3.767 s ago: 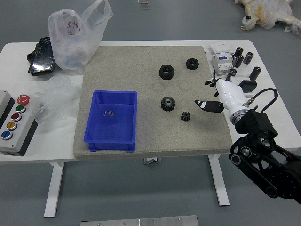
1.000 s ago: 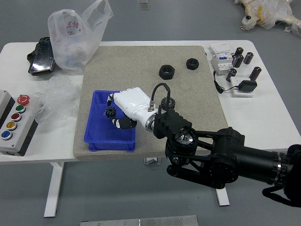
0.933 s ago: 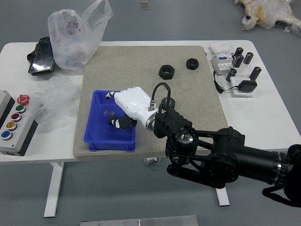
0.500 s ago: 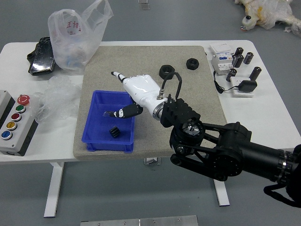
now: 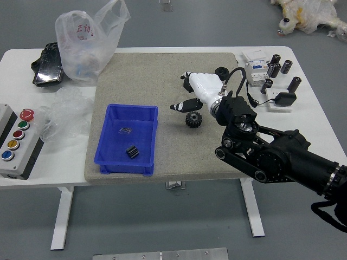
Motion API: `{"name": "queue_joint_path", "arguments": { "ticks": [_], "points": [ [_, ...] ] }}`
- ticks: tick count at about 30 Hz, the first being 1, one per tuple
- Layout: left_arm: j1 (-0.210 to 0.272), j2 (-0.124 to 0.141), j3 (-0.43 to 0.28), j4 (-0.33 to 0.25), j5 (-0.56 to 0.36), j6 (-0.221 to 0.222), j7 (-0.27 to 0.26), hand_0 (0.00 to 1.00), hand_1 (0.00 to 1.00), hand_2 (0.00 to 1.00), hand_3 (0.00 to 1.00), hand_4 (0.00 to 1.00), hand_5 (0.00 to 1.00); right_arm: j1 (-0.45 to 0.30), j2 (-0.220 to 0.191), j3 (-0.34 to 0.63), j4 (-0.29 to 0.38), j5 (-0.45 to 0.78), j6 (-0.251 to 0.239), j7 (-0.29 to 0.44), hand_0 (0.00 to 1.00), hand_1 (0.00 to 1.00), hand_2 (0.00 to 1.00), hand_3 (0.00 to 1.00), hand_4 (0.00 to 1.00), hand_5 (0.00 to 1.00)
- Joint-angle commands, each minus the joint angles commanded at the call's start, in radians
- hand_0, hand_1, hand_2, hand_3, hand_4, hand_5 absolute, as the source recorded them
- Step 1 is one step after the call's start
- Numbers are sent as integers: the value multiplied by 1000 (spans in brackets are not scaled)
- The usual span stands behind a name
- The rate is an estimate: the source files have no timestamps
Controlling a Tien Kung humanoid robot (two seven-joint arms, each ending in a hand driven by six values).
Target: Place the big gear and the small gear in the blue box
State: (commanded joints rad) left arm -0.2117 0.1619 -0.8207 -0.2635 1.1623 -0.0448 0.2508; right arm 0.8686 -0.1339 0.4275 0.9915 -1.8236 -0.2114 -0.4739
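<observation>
The big black gear (image 5: 193,119), round with teeth all the way around, lies flat on the rough grey-brown mat (image 5: 124,70), to the right of the blue plastic box (image 5: 102,134). It looks hard and stiff, so a squeeze should not bend it. It may be a bit heavy for its size, and it could slip if only the tips of the teeth are pinched. The best hold would be on two opposite sides of its toothed rim, low down near the mat. The small black gear (image 5: 132,151) is in the box, lying on its side, so the big one is the one left to do. A little shiny metal piece (image 5: 125,130) is in there too. The right hand, black and white (image 5: 206,88), is just above and beside the big gear. Its fingers (image 5: 186,105) are apart and hold nothing. I think the next job is to come down over the gear and close on it. The hand could bump the black nut (image 5: 222,72) near it, or tip the gear. The mat sits on the white desk (image 5: 320,135), with a thin clear plastic bag (image 5: 87,46) at the far left.
</observation>
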Motion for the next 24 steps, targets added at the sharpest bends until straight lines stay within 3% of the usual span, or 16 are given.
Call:
{"name": "queue_joint_path", "arguments": {
  "ticks": [11, 12, 17, 18, 23, 24],
  "points": [
    [-1, 0, 4, 1, -4, 1, -2, 708, 614, 598, 706, 711, 512, -11, 6, -70, -83, 74, 4, 17, 692, 781, 787, 830, 956, 463],
    [-1, 0, 4, 1, -3, 1, -2, 708, 614, 598, 706, 711, 512, -12, 6, -75, -87, 79, 3, 18, 679, 726, 733, 811, 944, 450],
    [-1, -1, 6, 1, -5, 1, -3, 708, 614, 598, 706, 711, 512, -14, 9, -117, -116, 114, -6, 22, 679, 726, 733, 811, 944, 450],
    [-1, -1, 6, 1, -4, 0, -3, 708, 614, 598, 707, 712, 512, -15, 10, -126, -120, 121, -10, 24, 628, 655, 573, 673, 507, 187],
    [-1, -1, 6, 1, -3, 0, -3, 708, 614, 598, 707, 712, 512, -16, 16, -155, -131, 136, -38, 35, 628, 655, 573, 673, 507, 187],
    [-2, -1, 7, 1, -4, 0, -4, 707, 614, 598, 706, 712, 512, -17, 17, -162, -134, 139, -45, 39, 567, 535, 380, 523, 294, 2]
  ]
}}
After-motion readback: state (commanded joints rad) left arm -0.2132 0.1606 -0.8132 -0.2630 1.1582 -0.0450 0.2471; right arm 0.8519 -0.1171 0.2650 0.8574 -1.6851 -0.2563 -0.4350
